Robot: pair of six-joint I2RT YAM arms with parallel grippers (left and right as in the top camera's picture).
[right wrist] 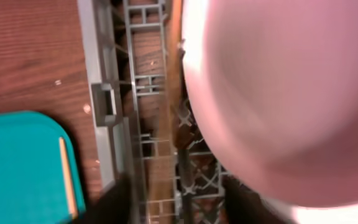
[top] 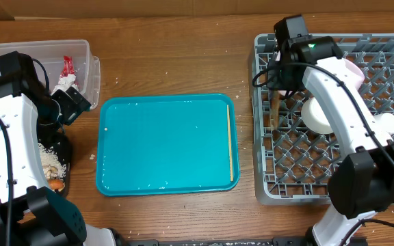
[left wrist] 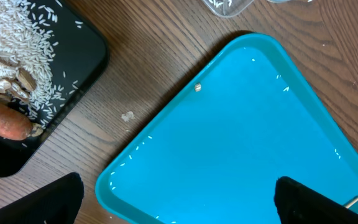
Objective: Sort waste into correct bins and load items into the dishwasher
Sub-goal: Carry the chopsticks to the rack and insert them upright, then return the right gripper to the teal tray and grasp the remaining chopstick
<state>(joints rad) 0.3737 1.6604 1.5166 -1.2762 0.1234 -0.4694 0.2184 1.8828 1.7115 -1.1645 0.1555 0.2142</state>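
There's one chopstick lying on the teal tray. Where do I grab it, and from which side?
Pinch the chopstick near mid-length, coming straight down from above and closing across its width. It is thin and lies flat, parallel to the right rim of the teal tray and close beside it, so a sideways approach would probably hit the rim.

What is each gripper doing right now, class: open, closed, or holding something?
Left gripper: open, holding nothing, near the left edge of the teal tray.
Right gripper: open, over a chopstick lying in the dish rack.
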